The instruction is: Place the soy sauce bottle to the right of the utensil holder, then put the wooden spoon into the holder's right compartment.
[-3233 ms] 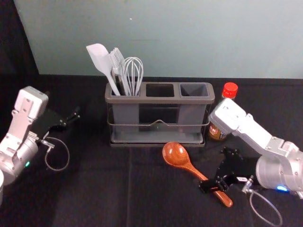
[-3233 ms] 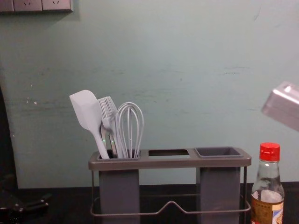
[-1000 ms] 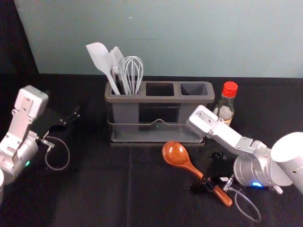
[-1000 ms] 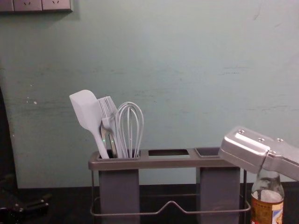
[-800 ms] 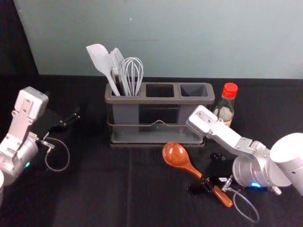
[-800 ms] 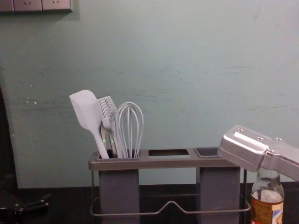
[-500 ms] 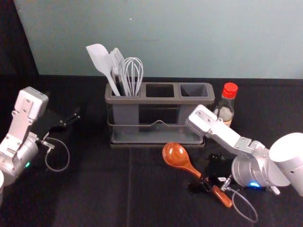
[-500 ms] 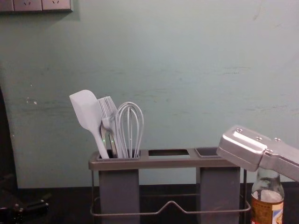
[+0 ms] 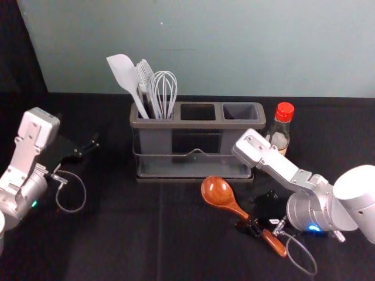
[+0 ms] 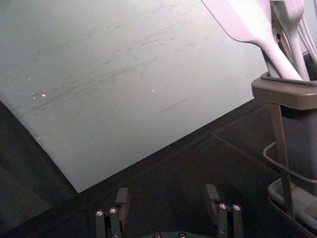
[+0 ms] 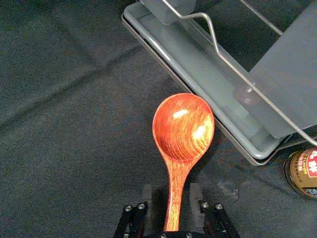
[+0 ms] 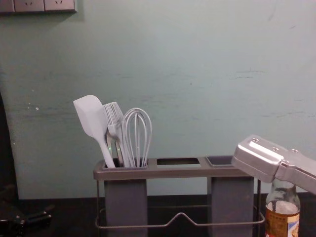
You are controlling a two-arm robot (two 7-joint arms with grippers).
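Low right in the head view, my right claw (image 11: 171, 191) gaped astride the long-handled brown wooden spoon (image 9: 217, 192), likely leaving its bowl free. Upper right, the red-capped glass soy bottle (image 9: 283, 116) stood beside the grey plastic holder (image 9: 197, 124), as wanted; my open left claw (image 10: 167, 191) idled left.

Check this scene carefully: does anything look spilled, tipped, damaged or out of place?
Nothing looks spilled or tipped. The soy sauce bottle stands upright beside the utensil holder; the wooden spoon lies on the cloth, the right gripper open around its handle. Only the wall stands out slightly, its plain surface marked by faint scuffs.
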